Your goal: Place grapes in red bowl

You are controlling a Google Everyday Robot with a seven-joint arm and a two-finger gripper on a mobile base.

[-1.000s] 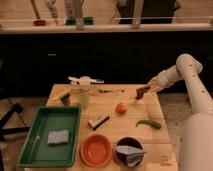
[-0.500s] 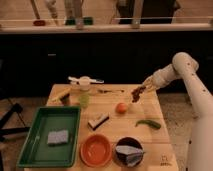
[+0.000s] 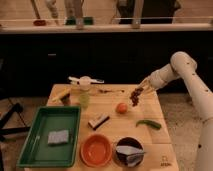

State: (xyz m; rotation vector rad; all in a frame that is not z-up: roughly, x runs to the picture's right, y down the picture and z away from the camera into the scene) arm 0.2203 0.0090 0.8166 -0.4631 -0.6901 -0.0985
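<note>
The grapes (image 3: 135, 96), a small dark reddish bunch, hang from my gripper (image 3: 140, 89) above the right side of the wooden table (image 3: 107, 106), just right of and above the round orange fruit (image 3: 121, 108). My gripper is shut on the grapes, with the white arm (image 3: 187, 75) reaching in from the right. The red bowl (image 3: 96, 149) sits empty at the table's front, well below and to the left of the grapes.
A dark bowl (image 3: 129, 150) with a grey-blue piece stands right of the red bowl. A green pepper (image 3: 149, 124) lies at right. A green tray (image 3: 50, 136) with a sponge (image 3: 58, 136) is at left. A small block (image 3: 98, 121), a green bottle (image 3: 84, 97) and a banana (image 3: 61, 94) are nearby.
My gripper has moved left and a little up with the grapes hanging from it, closer to the orange fruit. Nothing on the table has moved.
</note>
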